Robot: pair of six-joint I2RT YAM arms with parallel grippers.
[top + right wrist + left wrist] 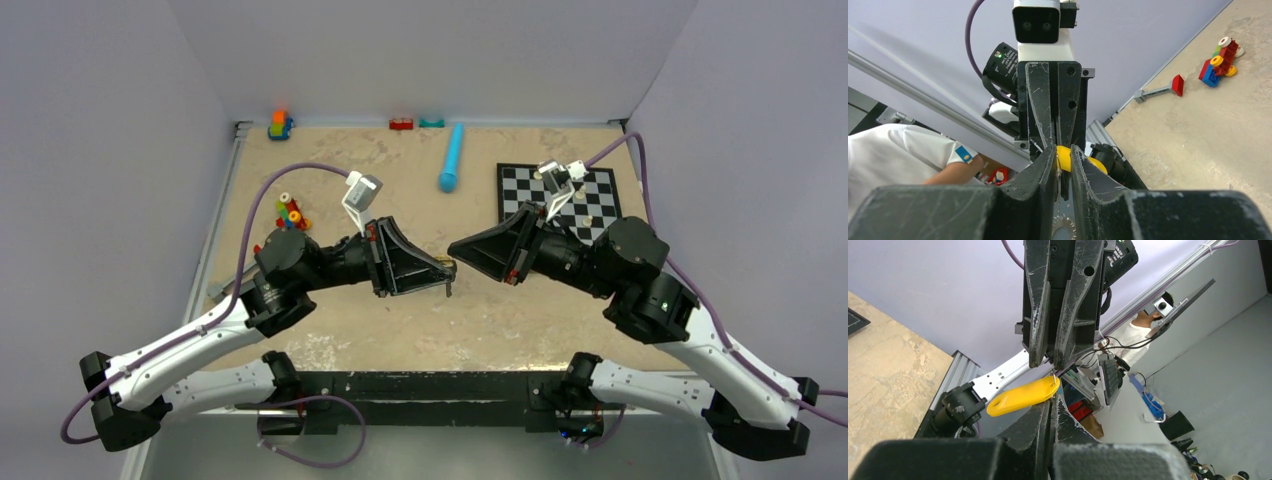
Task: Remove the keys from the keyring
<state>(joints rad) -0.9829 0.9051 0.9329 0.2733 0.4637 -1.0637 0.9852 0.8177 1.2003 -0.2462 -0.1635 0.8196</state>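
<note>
Both arms are folded in, elbows flung wide, forearms angling toward each other over the middle. The left arm point(200, 340) comes in from the left, the right arm point(690, 335) mirrors it. Left hand point(446, 267) and right hand point(457, 250) meet tip to tip, nearly nose to nose. Left fingers point(1040, 422) are pressed tight together. Right fingers point(1043, 167) stand a thin slit apart, and whether they're gripping can't be made out.
</note>
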